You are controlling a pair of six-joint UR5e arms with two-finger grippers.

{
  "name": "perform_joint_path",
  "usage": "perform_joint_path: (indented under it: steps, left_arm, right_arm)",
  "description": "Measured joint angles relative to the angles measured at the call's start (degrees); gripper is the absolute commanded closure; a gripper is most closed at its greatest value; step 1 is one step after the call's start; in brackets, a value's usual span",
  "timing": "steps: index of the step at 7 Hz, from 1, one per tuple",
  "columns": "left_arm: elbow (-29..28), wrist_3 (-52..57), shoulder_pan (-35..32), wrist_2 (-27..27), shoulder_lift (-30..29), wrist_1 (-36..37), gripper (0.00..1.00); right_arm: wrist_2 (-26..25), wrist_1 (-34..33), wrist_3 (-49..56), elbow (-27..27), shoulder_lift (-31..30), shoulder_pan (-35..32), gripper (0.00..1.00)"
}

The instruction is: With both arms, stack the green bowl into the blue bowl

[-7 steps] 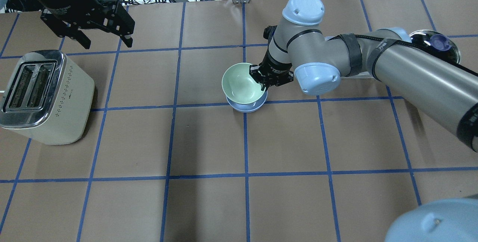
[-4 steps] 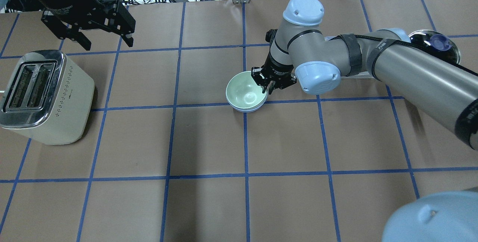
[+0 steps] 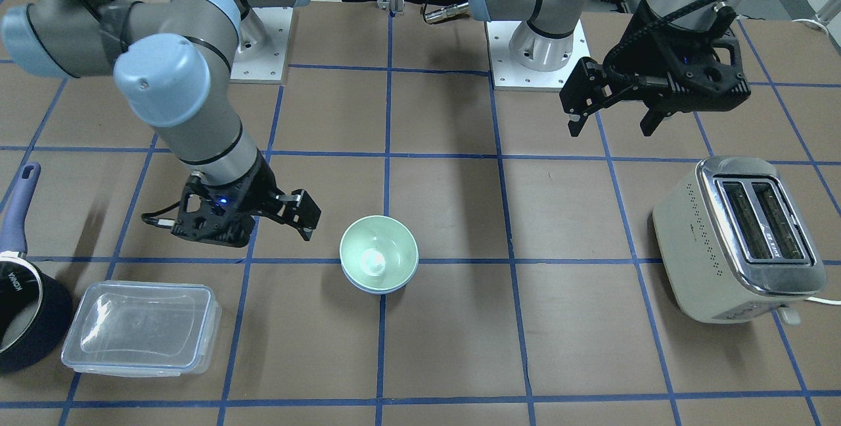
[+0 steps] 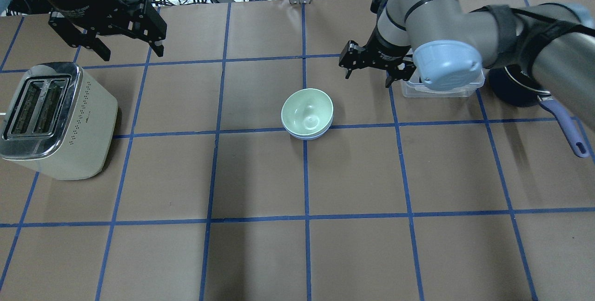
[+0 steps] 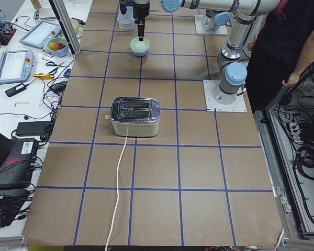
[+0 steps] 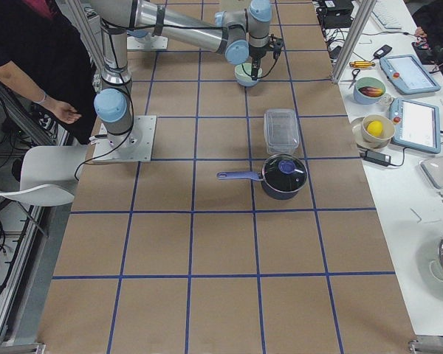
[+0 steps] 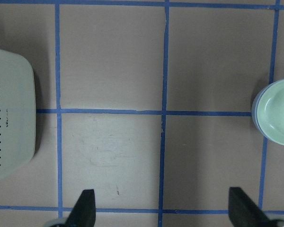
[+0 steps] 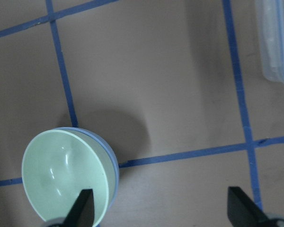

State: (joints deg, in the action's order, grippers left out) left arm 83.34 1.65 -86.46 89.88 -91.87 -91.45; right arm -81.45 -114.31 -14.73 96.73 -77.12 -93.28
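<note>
Overhead exterior: green bowl (image 4: 307, 113) sits nested in blue bowl (image 4: 307, 137), mid-table; right gripper (image 4: 367, 78), spread and empty, hangs nearer, to its far right; left gripper (image 4: 134, 55), likewise spread, is well apart, far left.

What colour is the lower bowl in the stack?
Light periwinkle blue: the lower bowl shows under the pale mint-green bowl; clearest in the right wrist view.

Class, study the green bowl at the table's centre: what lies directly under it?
The blue bowl sits under the green bowl, which is nested inside it. Only a thin crescent of its rim and outer wall shows; its inside and base are covered.
</note>
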Motion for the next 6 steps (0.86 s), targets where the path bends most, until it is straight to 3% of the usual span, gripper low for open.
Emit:
perform_joint_path:
  steps: [3, 6]
  left_arm:
    - [0.07, 0.10, -0.10, 0.03, -0.08, 0.78, 0.00]
    - [0.18, 0.10, -0.11, 0.03, -0.14, 0.76, 0.00]
  right_arm:
    - [-7.14, 13.26, 9.36, -0.15, -9.65, 3.84, 0.00]
    - [-8.07, 22.69, 10.14, -2.21, -14.80, 4.07, 0.00]
